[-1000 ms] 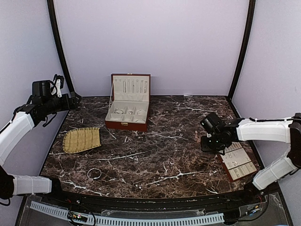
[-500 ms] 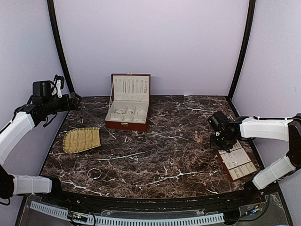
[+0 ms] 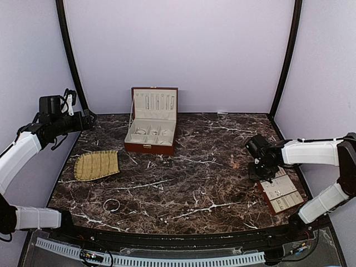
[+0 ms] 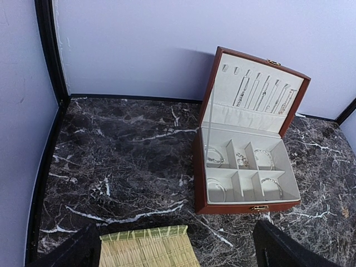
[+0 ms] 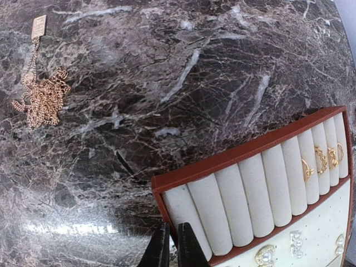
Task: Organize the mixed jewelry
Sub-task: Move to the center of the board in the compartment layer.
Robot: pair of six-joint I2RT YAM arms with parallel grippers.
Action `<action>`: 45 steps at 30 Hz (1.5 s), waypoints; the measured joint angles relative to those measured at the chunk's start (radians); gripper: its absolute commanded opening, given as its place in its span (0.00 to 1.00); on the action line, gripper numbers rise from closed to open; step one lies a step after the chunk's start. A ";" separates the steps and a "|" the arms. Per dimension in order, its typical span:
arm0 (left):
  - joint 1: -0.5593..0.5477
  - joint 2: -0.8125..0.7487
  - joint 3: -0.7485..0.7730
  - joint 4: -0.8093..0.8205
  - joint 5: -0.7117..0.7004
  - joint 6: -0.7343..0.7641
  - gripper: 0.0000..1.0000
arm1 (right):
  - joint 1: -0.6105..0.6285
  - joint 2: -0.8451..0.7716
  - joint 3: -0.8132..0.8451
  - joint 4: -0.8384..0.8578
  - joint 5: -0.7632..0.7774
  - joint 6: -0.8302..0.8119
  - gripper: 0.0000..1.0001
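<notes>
Of the mixed jewelry, a thin silvery bangle [image 3: 111, 204] lies on the marble near the front left. A small gold chain [image 5: 41, 97] lies loose on the marble, left of the cream slotted tray [image 5: 222, 167]. Gold rings [image 5: 322, 158] sit in that tray's slots. My right gripper [image 5: 172, 247] is down at the tray's corner, its fingers closed to a thin gap around the brown rim. The red-brown box [image 3: 151, 129] stands open at the back, with bangles [image 4: 214, 157] in its compartments. My left gripper [image 4: 178, 247] hangs wide open and empty, high at the back left.
A woven straw mat [image 3: 96, 164] lies left of centre, in front of the box. The tray [image 3: 281, 192] sits by the right wall. Black frame posts stand at both back corners, with purple walls on three sides.
My right gripper moved right and down onto the tray's corner and its jaws closed on the rim. The left arm stayed still.
</notes>
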 measured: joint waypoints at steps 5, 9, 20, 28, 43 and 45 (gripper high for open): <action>0.000 0.001 0.000 0.000 0.000 0.000 0.98 | 0.000 0.003 0.000 0.002 0.002 -0.003 0.06; 0.000 0.001 0.000 0.000 0.000 0.000 0.98 | 0.000 0.008 0.001 0.004 0.005 -0.004 0.08; 0.000 0.001 0.000 0.000 0.000 0.000 0.98 | 0.003 0.037 0.012 0.008 0.013 -0.004 0.07; 0.000 0.001 0.000 0.000 0.000 0.000 0.98 | 0.003 0.053 0.020 0.040 0.018 -0.028 0.00; 0.000 0.007 0.000 0.000 -0.004 0.000 0.98 | 0.140 0.028 0.028 0.036 -0.035 -0.072 0.00; 0.000 0.008 0.000 0.000 -0.004 0.000 0.98 | 0.183 0.028 0.047 0.029 -0.038 -0.062 0.00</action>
